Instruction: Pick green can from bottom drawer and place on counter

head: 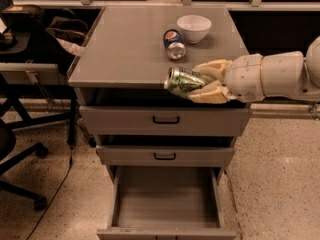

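My gripper (201, 80) reaches in from the right and is shut on the green can (182, 80), which lies on its side with its silver end facing left. The can hangs over the front edge of the counter (125, 49), above the top drawer. One cream finger (212, 68) runs above the can and another lies below it. The bottom drawer (165, 199) is pulled out and its grey interior holds nothing.
A white bowl (194, 28) and a blue-and-red can (173, 42) lying on its side sit at the back right of the counter. Two shallower drawers with black handles (166, 119) are pulled out slightly. Office chairs (20, 149) stand on the left.
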Robot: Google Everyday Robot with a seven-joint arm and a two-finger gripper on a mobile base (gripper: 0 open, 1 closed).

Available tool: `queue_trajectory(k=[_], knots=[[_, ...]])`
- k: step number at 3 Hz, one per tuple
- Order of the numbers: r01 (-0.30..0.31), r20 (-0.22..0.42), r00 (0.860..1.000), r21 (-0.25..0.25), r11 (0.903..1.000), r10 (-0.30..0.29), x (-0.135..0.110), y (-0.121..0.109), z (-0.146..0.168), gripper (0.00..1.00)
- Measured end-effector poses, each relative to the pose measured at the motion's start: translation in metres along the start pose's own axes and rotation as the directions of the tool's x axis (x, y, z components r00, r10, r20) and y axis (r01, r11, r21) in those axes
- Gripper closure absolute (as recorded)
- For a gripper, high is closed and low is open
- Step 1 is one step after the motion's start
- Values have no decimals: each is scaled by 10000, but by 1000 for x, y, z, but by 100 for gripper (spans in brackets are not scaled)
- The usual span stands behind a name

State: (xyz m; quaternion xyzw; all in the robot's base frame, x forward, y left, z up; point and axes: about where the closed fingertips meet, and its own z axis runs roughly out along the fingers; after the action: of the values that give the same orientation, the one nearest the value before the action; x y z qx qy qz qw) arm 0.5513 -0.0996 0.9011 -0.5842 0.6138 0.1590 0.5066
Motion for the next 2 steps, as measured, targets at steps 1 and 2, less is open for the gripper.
queue_trajectory(k=[1, 2], knots=[[-419, -366, 9984, 48, 9991, 420, 19, -25, 9, 100], [-776, -790, 9938, 35, 9970, 776, 38, -48, 19, 100]])
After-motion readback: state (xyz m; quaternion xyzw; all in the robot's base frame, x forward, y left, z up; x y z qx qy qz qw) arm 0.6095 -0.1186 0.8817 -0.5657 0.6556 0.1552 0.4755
